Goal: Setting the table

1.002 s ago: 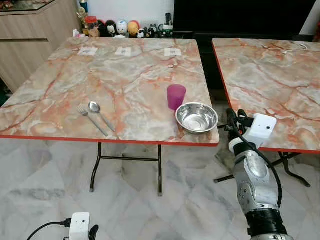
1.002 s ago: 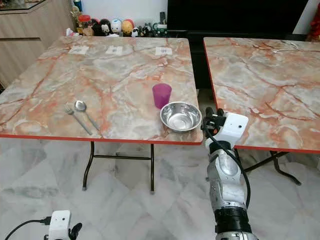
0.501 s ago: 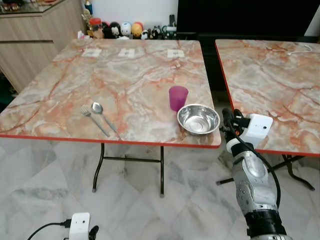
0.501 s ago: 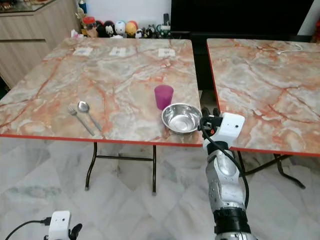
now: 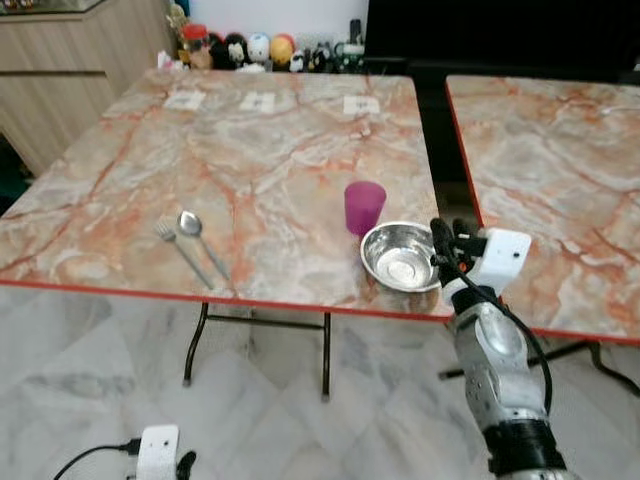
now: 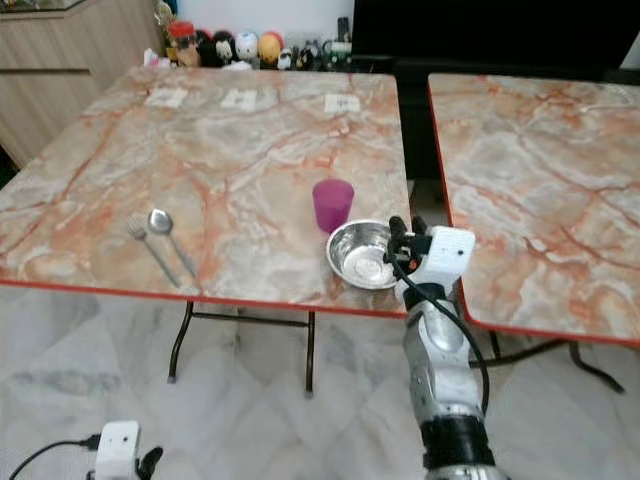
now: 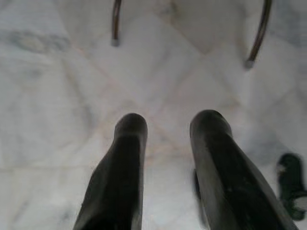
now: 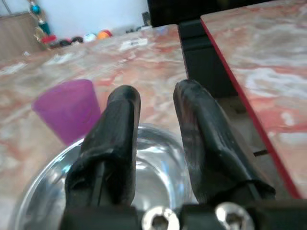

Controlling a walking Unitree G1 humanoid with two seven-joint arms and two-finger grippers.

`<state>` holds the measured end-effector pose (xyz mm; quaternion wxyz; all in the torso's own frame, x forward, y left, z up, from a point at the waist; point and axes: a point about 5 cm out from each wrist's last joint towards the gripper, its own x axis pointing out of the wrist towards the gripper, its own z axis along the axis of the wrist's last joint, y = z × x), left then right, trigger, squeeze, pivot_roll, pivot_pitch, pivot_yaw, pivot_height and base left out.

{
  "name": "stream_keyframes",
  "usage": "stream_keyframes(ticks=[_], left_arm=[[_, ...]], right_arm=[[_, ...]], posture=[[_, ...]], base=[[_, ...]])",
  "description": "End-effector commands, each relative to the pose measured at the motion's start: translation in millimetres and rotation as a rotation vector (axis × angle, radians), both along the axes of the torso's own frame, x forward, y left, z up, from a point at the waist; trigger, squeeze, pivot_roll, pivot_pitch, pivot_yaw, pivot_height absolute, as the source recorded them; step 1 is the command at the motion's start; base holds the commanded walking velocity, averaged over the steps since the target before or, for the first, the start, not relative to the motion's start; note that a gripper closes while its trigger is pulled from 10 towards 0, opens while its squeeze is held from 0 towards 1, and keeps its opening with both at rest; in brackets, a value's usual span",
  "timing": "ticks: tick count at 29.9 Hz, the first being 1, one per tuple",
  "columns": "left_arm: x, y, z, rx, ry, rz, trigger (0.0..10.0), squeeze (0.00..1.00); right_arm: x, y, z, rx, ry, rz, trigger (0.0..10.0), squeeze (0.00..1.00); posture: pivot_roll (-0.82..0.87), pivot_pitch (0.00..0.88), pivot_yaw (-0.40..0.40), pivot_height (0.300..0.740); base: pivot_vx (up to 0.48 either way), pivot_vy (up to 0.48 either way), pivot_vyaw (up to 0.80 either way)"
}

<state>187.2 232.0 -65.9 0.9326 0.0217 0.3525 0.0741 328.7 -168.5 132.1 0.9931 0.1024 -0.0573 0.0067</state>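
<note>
I am hovering my right claw (image 5: 443, 243) at the right rim of the steel bowl (image 5: 398, 257), its 2 fingers narrowly parted and holding nothing. The bowl is sitting at the bench's (image 5: 250, 150) front right corner, just beside the purple cup (image 5: 364, 207) — so I should straddle the rim squarely, without nudging that cup. My left claw (image 7: 163, 163) is hanging idle, fingers parted.

My head cameras are looking down across the marble table (image 5: 250, 170). My right wrist camera is peering close over the steel bowl (image 8: 144, 167), my left wrist camera facing the floor (image 7: 57, 96).
</note>
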Motion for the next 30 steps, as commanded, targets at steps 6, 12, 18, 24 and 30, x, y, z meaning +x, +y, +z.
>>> stream_keyframes(ticks=[6, 12, 18, 24, 30], left_arm=[[-11.0, 6.7, -4.1, 0.007, 0.033, 0.018, 10.0, 0.00], [-12.2, 6.7, -4.8, 0.008, 0.039, 0.015, 10.0, 0.00], [-13.1, 7.3, -5.1, 0.011, 0.043, 0.009, 10.0, 0.00], [-12.7, 6.6, -5.1, 0.010, 0.045, 0.001, 10.0, 0.00], [-13.3, 7.5, -5.2, 0.012, 0.048, -0.001, 10.0, 0.00]], right_arm=[[1.0, -1.1, 2.0, 0.057, 0.011, -0.040, 10.0, 0.00], [-1.8, -15.0, -9.5, 0.209, 0.081, -0.140, 10.0, 1.00], [2.5, -22.1, -9.6, 0.314, 0.104, -0.172, 10.0, 1.00], [13.3, -17.0, -16.3, 0.458, 0.212, -0.101, 10.0, 0.00], [18.1, -20.5, -15.0, 0.447, 0.236, -0.109, 10.0, 0.00]], posture=[[-0.07, 0.062, 0.016, 0.740], [-0.06, 0.064, 0.017, 0.740], [-0.06, 0.065, 0.018, 0.740], [-0.05, 0.075, 0.021, 0.740], [-0.05, 0.082, 0.023, 0.740]], base=[[0.000, 0.000, 0.00], [0.000, 0.000, 0.00], [0.000, 0.000, 0.00], [0.000, 0.000, 0.00], [0.000, 0.000, 0.00]])
